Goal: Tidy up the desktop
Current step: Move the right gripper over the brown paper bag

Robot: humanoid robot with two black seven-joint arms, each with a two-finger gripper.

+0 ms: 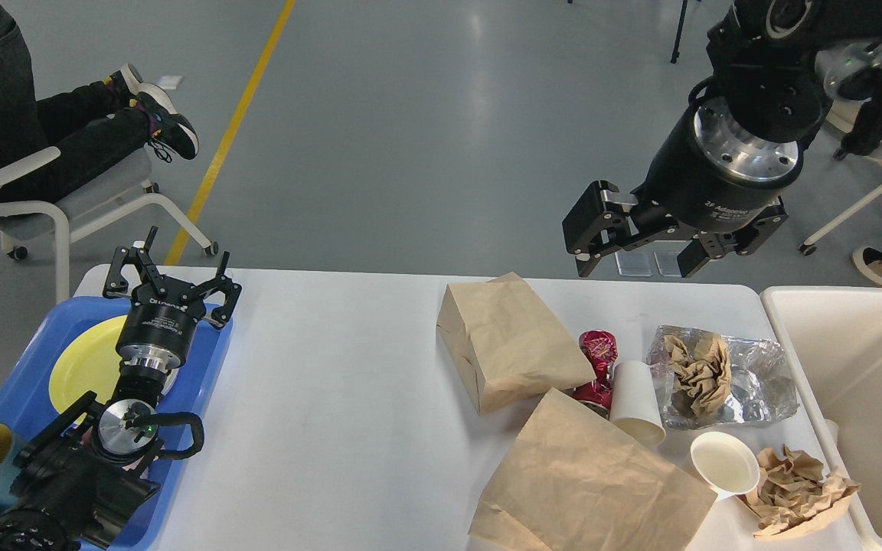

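Your right gripper (640, 256) hangs in the air above the far edge of the desktop (334, 383), its two fingers spread wide with nothing between them and nothing touching them. Your left gripper (169, 268) sits over the far end of the blue tray (211, 360), its fingers also spread apart and empty, just beyond the yellow plate (85, 367) lying in that tray. The desktop fills the middle of your view from the tray on the left to the cream bin (870, 360) on the right. Its whole left-centre stretch is bare white, giving you open room between the tray and the litter. The litter crowds the right part: a folded paper bag (506, 340), a larger paper bag (594, 482) running off the near edge, a crushed red can (596, 367) touching a tipped paper cup (635, 402), a foil wrapper (755, 383) holding crumpled brown paper, a small white cup (724, 463), and a brown paper wad (797, 490) right against the bin's wall.
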